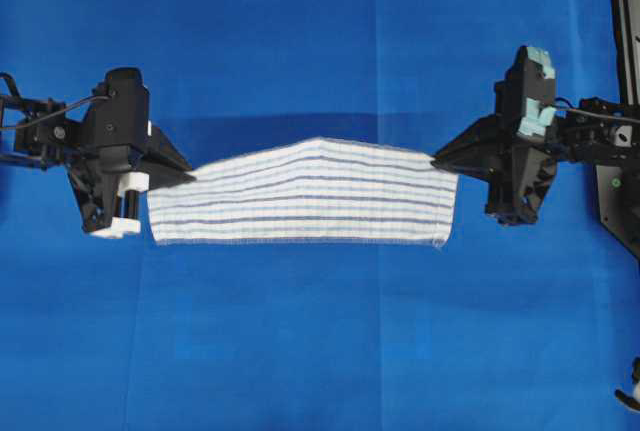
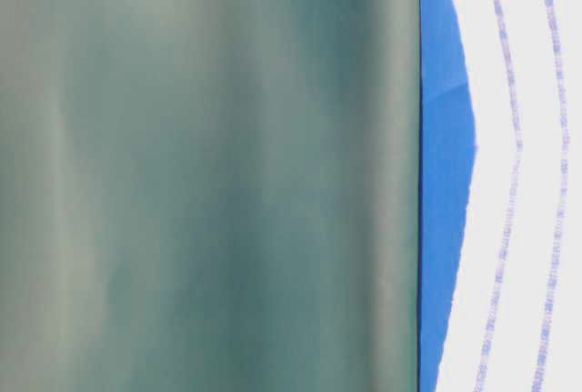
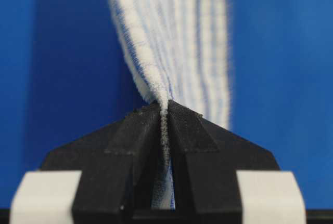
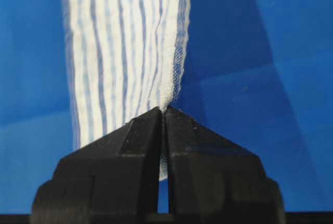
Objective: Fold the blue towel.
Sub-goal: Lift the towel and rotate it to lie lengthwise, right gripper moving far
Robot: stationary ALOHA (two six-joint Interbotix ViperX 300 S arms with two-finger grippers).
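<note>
Striped white-and-blue towel (image 1: 305,191) stretched between the two arms above the blue-covered worktop (image 1: 320,351), hanging clear of it in the overhead view, with a darker shadow band on the blue sheet behind. Upper edge humped slightly at the middle; lower hem nearly straight, a loose thread at its right corner.

Left end effector (image 1: 190,176) clamped tight on the towel's left upper corner. From the left wrist camera, black fingers (image 3: 136,130) pressed together with a thin seam of cloth (image 3: 171,42) pinched between them and fanning out beyond the tips. White pads visible low on either side of that view.

Right end effector (image 1: 437,161) likewise closed on the towel's right upper corner. From the right wrist camera, both black fingers (image 4: 138,135) meeting at the tip, bunched fabric (image 4: 125,42) emerging there and spreading away over the blue surface.

Table-level view mostly filled by a blurred grey-green surface (image 2: 209,174), too close to identify; at the right edge, a strip of blue and then white cloth with faint blue stripes (image 2: 527,174), probably the same towel hanging near the lens.
</note>
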